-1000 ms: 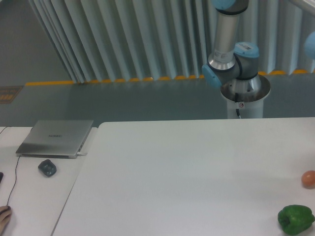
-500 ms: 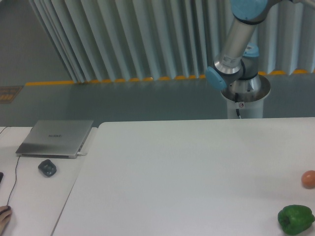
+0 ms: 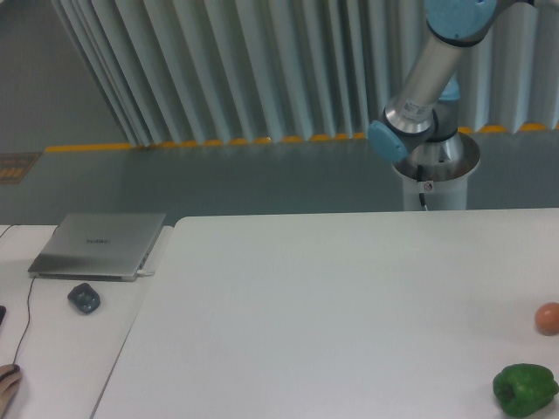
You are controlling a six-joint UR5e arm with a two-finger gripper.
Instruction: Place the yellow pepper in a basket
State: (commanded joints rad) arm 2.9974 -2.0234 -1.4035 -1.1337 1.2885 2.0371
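Fixed camera: only my arm (image 3: 428, 83) shows, rising from its base behind the table (image 3: 349, 297) and leaving the frame at the top. My gripper is out of frame, so I cannot tell its opening or load. No yellow pepper and no basket are visible. A green pepper (image 3: 525, 389) and a small orange fruit (image 3: 548, 318) lie well apart at the right edge.

Robotics laboratory or test cell. A robot arm (image 3: 430, 74) on a metal pedestal (image 3: 434, 175) stands behind a plain white table (image 3: 332, 305). A closed laptop (image 3: 99, 245) and a mouse (image 3: 84, 298) lie on a side desk. Grey floor with a yellow-orange stripe (image 3: 201, 142) and a ribbed grey curtain (image 3: 262, 70) enclose the area.
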